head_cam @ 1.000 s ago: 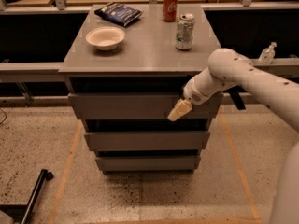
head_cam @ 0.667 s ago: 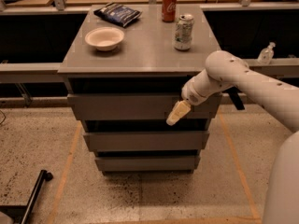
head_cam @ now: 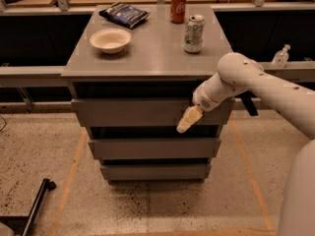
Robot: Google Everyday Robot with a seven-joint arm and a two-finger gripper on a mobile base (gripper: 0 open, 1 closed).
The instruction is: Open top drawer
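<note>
The top drawer (head_cam: 128,113) is the widest grey front panel, just under the cabinet top, with a dark gap above it. It stands out a little from the cabinet body. The narrower middle drawer front (head_cam: 152,148) and the smallest bottom one (head_cam: 155,171) sit below. My gripper (head_cam: 187,120) hangs from the white arm (head_cam: 256,85) that reaches in from the right. Its cream fingertips lie in front of the right part of the top drawer's panel, near its lower edge.
On the cabinet top (head_cam: 152,53) stand a white bowl (head_cam: 110,40), a dark snack bag (head_cam: 124,14), a red soda can (head_cam: 178,6) and a silver-green can (head_cam: 194,33). Low shelves run behind left and right. A black caster leg (head_cam: 37,208) lies on the floor, lower left.
The arm and gripper have barely moved along the top drawer's front. The drawer front looks much the same.
</note>
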